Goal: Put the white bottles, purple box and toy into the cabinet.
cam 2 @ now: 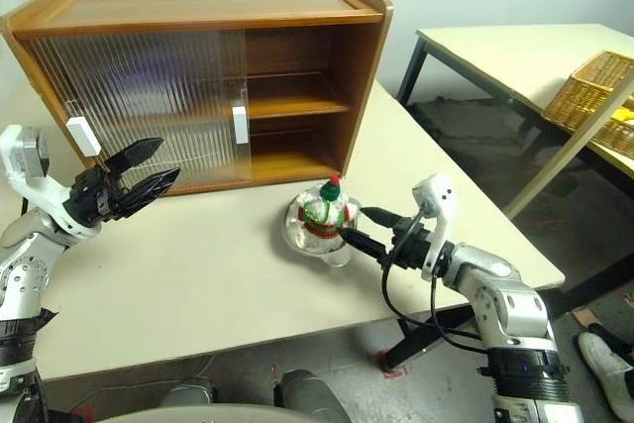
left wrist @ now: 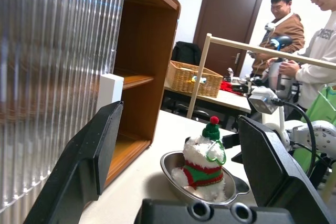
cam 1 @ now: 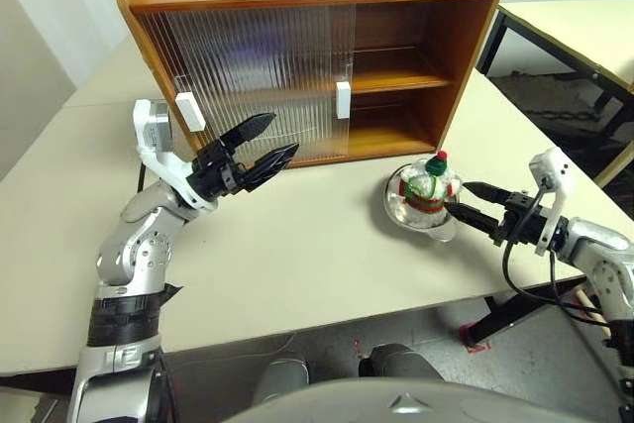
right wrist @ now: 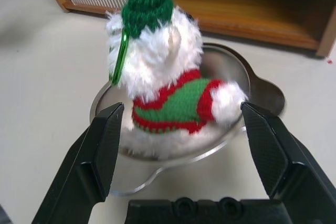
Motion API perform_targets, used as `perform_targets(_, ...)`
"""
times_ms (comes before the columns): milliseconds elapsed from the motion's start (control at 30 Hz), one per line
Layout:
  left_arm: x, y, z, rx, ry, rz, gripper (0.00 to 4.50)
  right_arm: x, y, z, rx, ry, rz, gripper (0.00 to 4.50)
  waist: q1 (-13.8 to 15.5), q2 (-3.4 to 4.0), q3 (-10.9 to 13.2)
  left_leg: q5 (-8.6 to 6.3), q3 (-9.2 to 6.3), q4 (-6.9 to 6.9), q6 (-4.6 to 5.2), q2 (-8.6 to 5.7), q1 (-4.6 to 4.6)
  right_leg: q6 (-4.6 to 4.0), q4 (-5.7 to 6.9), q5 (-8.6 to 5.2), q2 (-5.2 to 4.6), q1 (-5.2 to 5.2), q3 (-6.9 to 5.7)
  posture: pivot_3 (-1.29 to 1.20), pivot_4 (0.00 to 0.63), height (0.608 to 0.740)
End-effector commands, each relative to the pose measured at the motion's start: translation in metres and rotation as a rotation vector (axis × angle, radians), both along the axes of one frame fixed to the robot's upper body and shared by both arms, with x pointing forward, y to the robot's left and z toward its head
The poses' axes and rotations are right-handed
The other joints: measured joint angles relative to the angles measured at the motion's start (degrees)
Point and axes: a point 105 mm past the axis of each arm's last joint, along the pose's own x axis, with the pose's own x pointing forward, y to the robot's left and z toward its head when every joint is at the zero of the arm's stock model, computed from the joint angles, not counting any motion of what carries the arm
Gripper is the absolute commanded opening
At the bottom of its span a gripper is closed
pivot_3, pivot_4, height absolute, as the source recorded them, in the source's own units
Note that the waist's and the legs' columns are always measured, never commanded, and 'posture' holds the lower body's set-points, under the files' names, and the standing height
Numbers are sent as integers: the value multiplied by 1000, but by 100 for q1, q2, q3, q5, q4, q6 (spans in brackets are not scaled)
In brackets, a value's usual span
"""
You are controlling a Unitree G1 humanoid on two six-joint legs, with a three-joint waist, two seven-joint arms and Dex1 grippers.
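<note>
The right gripper, jaws wide and empty, lines up just short of the upright toy in its metal bowl, far nearer than the open left gripper.

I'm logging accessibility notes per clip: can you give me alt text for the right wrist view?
A white plush toy in a green hat and red-and-green scarf sits in a shiny metal bowl on a pale table, framed between the open black fingers of the right end effector. Behind it is the cabinet's open lower shelf.
</note>
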Motion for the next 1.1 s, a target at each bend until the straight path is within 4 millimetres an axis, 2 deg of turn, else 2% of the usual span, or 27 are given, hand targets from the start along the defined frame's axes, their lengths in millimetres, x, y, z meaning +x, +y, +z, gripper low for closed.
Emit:
perform_targets(33, -2, 2, 2, 4, -4, 12, 4500, 5, 2, -5, -15, 2, 13, 4475, 36, 0, 0, 0, 0, 0, 0, 0, 0, 0, 0, 0, 0, 0, 1, -15, 0, 740)
perform_targets(267, -4, 4, 4, 2, -10, 28, 4500, 14, 11, -10, -17, -3, 33, 4475, 127, 0, 0, 0, -9, 0, 0, 4, 0, -1, 0, 0, 0, 0, 19, 2, 0, 740)
perform_targets(533, -5, 6, 5, 3, -8, 41, 4500, 15, 15, -11, -32, 6, 51, 4475, 163, 0, 0, 0, -9, -2, -1, 4, 5, -1, 2, 0, 2, 5, 19, 13, 6, 740)
perform_targets(633, -5, 6, 4, 1, -6, 43, 4500, 16, 19, -5, -29, 1, 56, 4475, 165, 0, 0, 0, -9, -2, -2, 4, 9, -1, 2, 0, 2, 8, 19, 13, 6, 740)
perform_targets(733, -5, 5, 4, -1, -6, 41, 4500, 18, 20, 0, -27, -3, 54, 3841, 165, 0, 0, 0, -9, -2, -2, 5, 11, -2, 3, 0, 2, 8, 20, 9, 5, 740)
perform_targets(1000, -2, 4, 4, -3, -7, 36, 4500, 19, 22, 4, -22, -6, 44, 885, 170, 0, 0, -2, -9, -2, -6, 5, 10, -4, 3, -1, 2, 8, 21, -3, 1, 740)
perform_targets(1100, -2, 4, 5, -3, -7, 34, 4500, 21, 22, 4, -20, -11, 37, 25, 170, 0, 0, -2, -9, -2, -6, 5, 10, -4, 3, -1, 2, 7, 21, -5, 1, 740)
